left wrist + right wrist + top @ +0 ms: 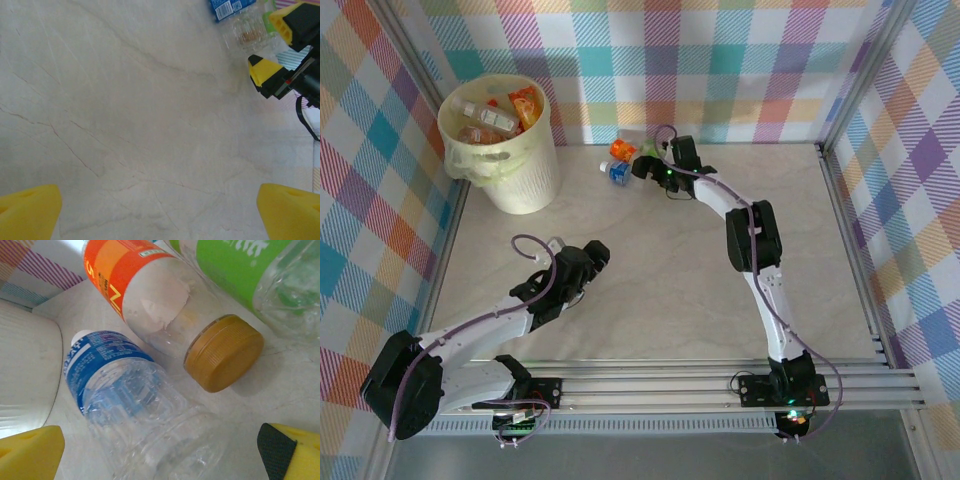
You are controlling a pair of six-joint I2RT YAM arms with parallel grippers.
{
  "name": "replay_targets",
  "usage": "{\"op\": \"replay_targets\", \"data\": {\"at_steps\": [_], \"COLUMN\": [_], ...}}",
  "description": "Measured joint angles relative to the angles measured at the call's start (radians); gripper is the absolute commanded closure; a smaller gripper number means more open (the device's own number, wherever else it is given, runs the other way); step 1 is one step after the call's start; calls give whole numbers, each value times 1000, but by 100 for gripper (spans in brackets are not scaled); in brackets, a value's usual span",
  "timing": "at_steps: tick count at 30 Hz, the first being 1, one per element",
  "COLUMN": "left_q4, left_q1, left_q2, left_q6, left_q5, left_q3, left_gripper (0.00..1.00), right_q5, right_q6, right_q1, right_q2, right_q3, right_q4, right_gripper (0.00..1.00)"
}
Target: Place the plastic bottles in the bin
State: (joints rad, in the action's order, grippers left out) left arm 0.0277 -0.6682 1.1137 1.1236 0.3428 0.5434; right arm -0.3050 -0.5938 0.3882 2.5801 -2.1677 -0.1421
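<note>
Right wrist view puts the right gripper (160,455) low over the table (295,385). Its yellow-padded jaws are spread wide and hold nothing, with one fingertip at each lower corner. Between the jaws, and reaching out ahead of them, a clear bottle with a blue label (125,405) lies on its side, its white cap pointing away. Just beside it lies an orange-labelled bottle (145,290), its brown-gold cap turned toward the camera. A green-labelled bottle (240,265) lies along the orange one's other side. At the left edge, near the blue-labelled bottle, rises the pale ribbed wall of the bin (25,375).

From the top external camera, these three bottles sit together on the far part of the table near the checked back wall, to the right of the bin. The bin stands upright in the far-left corner. Several bottles already in the bin (495,115) show orange and red labels.

The left gripper (592,254) hangs over bare marbled table nearer the arm bases, well apart from the bottles. Its jaws are also wide apart and empty.
</note>
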Motion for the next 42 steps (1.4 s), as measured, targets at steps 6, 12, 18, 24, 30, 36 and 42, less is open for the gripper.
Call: {"op": "replay_targets", "data": {"at_steps": [6,12,18,24,30,36,42], "left_q4": [27,29,30,30,30,49,52], "left_q1": [0,18,50,76,93,117,129], "left_q2": [-12,-15,13,23,22,0,-38], "left_q6": [-62,-109,-127,-131,-137,-142,-142], "left_q5": [18,-2,-42,-75,-97,-109,-109], "left_q3": [26,56,64,64,64,63,54], "left_gripper": [0,0,0,0,0,0,0], "right_q5": [-49,-90,-58,18,59,98,175], "right_q6": [37,141,231,294,330,368,369], "right_q1": [0,13,49,88,117,147,163], "right_q2": [18,18,18,26,26,46,58], "right_q3": [-28,-28,-36,-113,-131,-182,-208], "right_q4": [-12,-36,-91,-180,-225,-311,-384], "right_gripper": [0,0,2,7,6,5,18]}}
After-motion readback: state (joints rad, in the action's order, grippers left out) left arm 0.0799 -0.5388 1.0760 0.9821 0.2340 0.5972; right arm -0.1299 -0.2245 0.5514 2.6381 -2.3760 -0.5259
